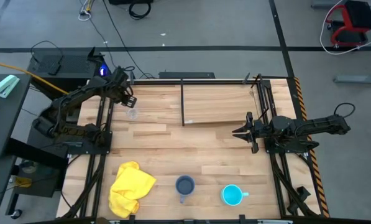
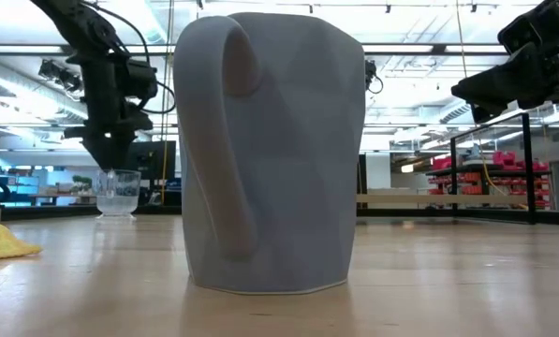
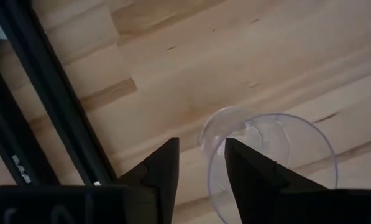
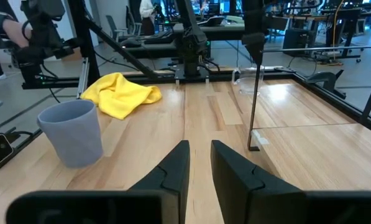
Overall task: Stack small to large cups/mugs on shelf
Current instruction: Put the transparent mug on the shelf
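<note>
Nearest me, the grey-blue mug (image 1: 184,185) and the cyan mug (image 1: 232,195) are standing on the tabletop (image 1: 173,155) beside the yellow cloth (image 1: 130,188). Farther back, my right gripper (image 1: 240,132) is hovering at the shelf (image 1: 219,104) edge, fingers slightly parted and holding nothing. Farthest off, I'm seeing my left gripper (image 3: 201,171) hanging just over the glass cup (image 3: 269,165), fingers parted, one over its rim.

Bright, even light falls from ceiling strips, leaving only faint shadows on the table (image 1: 191,140). In the low view the close grey mug (image 2: 270,150) looks soft. The glass (image 3: 269,162) shows pale glare.
</note>
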